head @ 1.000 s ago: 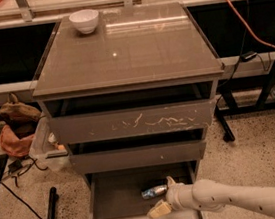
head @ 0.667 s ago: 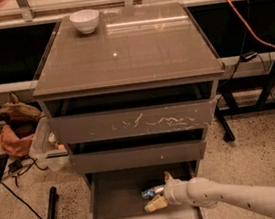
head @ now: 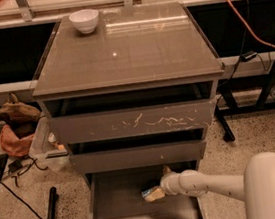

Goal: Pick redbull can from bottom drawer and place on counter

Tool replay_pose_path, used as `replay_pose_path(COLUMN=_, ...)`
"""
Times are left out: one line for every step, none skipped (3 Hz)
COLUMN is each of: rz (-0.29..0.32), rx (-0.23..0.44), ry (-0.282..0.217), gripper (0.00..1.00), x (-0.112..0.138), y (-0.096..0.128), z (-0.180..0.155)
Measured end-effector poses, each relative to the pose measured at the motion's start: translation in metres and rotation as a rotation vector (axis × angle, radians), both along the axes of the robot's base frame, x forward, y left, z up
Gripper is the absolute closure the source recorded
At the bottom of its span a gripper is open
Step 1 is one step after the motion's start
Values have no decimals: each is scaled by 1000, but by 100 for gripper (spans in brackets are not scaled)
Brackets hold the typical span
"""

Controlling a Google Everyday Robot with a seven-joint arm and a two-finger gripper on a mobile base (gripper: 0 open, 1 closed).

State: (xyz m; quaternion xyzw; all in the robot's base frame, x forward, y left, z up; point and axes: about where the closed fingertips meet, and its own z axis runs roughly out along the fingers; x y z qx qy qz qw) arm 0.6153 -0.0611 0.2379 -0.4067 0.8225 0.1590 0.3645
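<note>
1. White bowl (head: 84, 20) upright at the top's back left corner, well apart from my gripper (head: 158, 183), which is down low at the cabinet's foot.
2. Scratched-front drawer (head: 131, 122) above plain-front middle drawer (head: 138, 156).
3. Orange cable (head: 247, 26) at right; orange-red cloth (head: 13, 143) at left on speckled floor (head: 252, 136).

Seemingly, gripper (head: 158, 184) inside bottom drawer (head: 119, 210).

Tan jaws in grey-brown bottom drawer (head: 118, 212), white bowl (head: 84, 20) on glossy grey-brown counter (head: 135, 56).
</note>
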Motion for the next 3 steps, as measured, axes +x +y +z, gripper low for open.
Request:
replay_pose_path(rz=5, rx=-30, ry=25, gripper=0, x=9, y=-5, z=-24)
replay_pose_path(rz=26, rx=-50, ry=48, gripper=0, x=12, y=-5, z=-43)
replay_pose_path(rz=53, rx=-55, ry=55, gripper=0, x=16, y=3, z=-54)
